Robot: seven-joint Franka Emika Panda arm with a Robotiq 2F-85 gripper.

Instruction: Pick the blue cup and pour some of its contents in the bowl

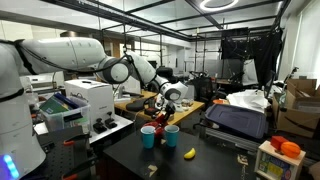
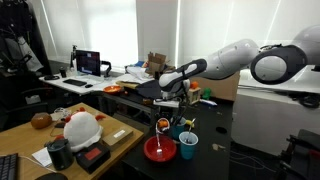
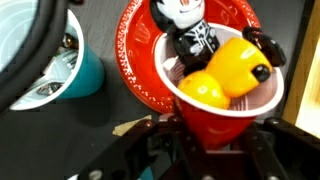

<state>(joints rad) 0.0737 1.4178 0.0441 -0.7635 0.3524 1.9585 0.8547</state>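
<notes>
My gripper (image 3: 215, 135) is shut on a red cup (image 3: 228, 95) that holds yellow pieces and a black-and-white toy. I hold it just above the red bowl (image 3: 140, 60), tipped toward it. The blue cup (image 3: 75, 65) stands upright on the black table to the left of the bowl, with small items inside and nothing gripping it. In both exterior views the gripper (image 2: 165, 108) (image 1: 165, 102) hangs over the bowl (image 2: 160, 149) (image 1: 148, 130), with the blue cup (image 2: 188, 145) (image 1: 171, 135) next to it.
A banana (image 1: 190, 153) lies on the black table near the blue cup. A white and red plush toy (image 2: 82, 128) and a black mug (image 2: 60, 152) sit on the wooden desk. A white printer (image 1: 85, 100) stands beside the arm.
</notes>
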